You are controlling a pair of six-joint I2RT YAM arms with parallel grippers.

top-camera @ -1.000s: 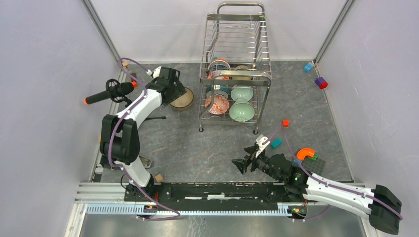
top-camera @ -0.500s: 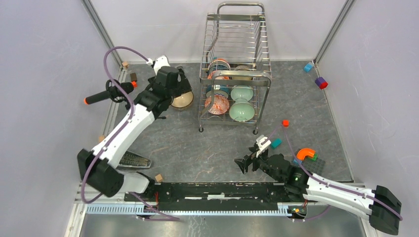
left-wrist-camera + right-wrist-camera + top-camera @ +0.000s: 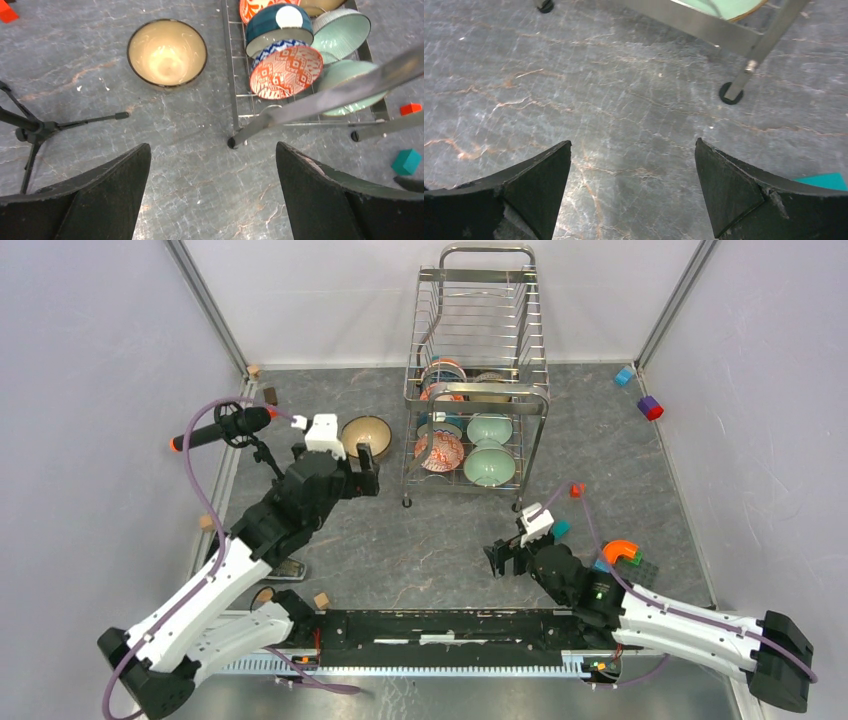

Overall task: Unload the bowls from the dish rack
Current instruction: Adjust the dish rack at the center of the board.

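Note:
The chrome dish rack (image 3: 478, 380) stands at the far middle. Its lower tier holds a red patterned bowl (image 3: 440, 451), a blue bowl (image 3: 440, 425) and two pale green bowls (image 3: 489, 465); more bowls sit further back (image 3: 445, 375). A tan bowl with a dark rim (image 3: 365, 437) stands upright on the table left of the rack, also in the left wrist view (image 3: 167, 52). My left gripper (image 3: 362, 468) is open and empty, just near of that bowl (image 3: 212, 147). My right gripper (image 3: 505, 558) is open and empty over bare table (image 3: 633, 145), short of the rack's front leg (image 3: 734, 92).
A black tripod-mounted stick with an orange tip (image 3: 215, 430) stands at the left edge, its legs in the left wrist view (image 3: 35, 130). Small blocks lie right of the rack: red (image 3: 577, 489), teal (image 3: 559, 529), an orange arch (image 3: 620, 552). A wooden cube (image 3: 321, 599) sits near the bases.
My left gripper has drawn back toward the near side, away from the tan bowl, which stays on the table uncovered. My right gripper has turned a little toward the rack.

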